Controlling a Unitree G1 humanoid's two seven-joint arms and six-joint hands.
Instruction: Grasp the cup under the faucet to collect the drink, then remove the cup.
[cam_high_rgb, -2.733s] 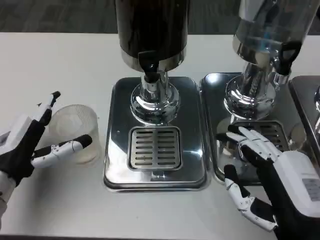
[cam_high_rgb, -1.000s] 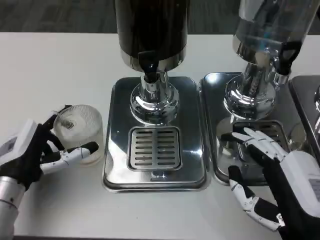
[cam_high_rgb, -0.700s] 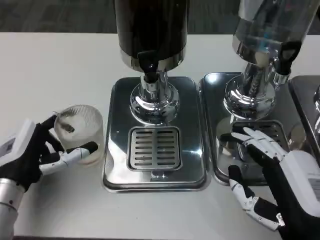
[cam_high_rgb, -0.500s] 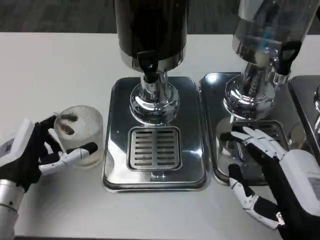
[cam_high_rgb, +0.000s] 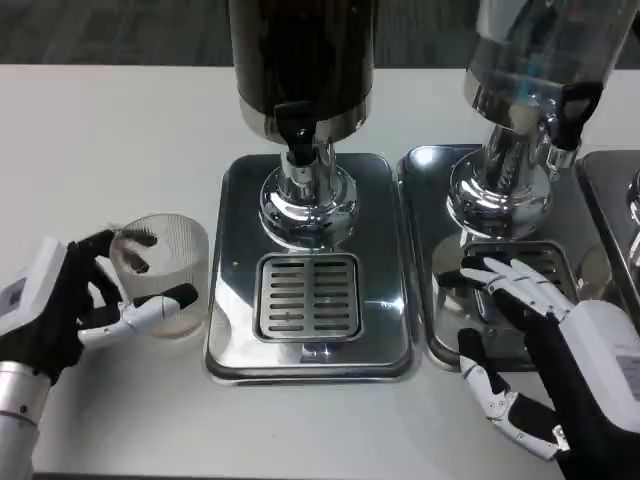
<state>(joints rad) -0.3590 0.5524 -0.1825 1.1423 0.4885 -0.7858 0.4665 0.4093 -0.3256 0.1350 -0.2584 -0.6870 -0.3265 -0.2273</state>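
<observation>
The left hand (cam_high_rgb: 70, 310) grips the clear cup (cam_high_rgb: 162, 272) on the white table (cam_high_rgb: 110, 130), just beside the tray's (cam_high_rgb: 225, 340) left edge and apart from the faucet (cam_high_rgb: 298, 135), while the right hand (cam_high_rgb: 545, 350) rests spread, holding nothing, over the neighbouring tray (cam_high_rgb: 425, 170).

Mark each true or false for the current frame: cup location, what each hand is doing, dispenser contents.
1. The clear cup stands on the drip grate under the dark dispenser's faucet. False: it stands on the white table, left of the steel tray.
2. The left hand has fingers around the cup. True.
3. The right hand holds a cup. False: it holds nothing, its fingers spread over the right-hand tray.
4. The middle dispenser looks dark. True.
5. The cup is full of dark drink. False: it looks empty.
</observation>
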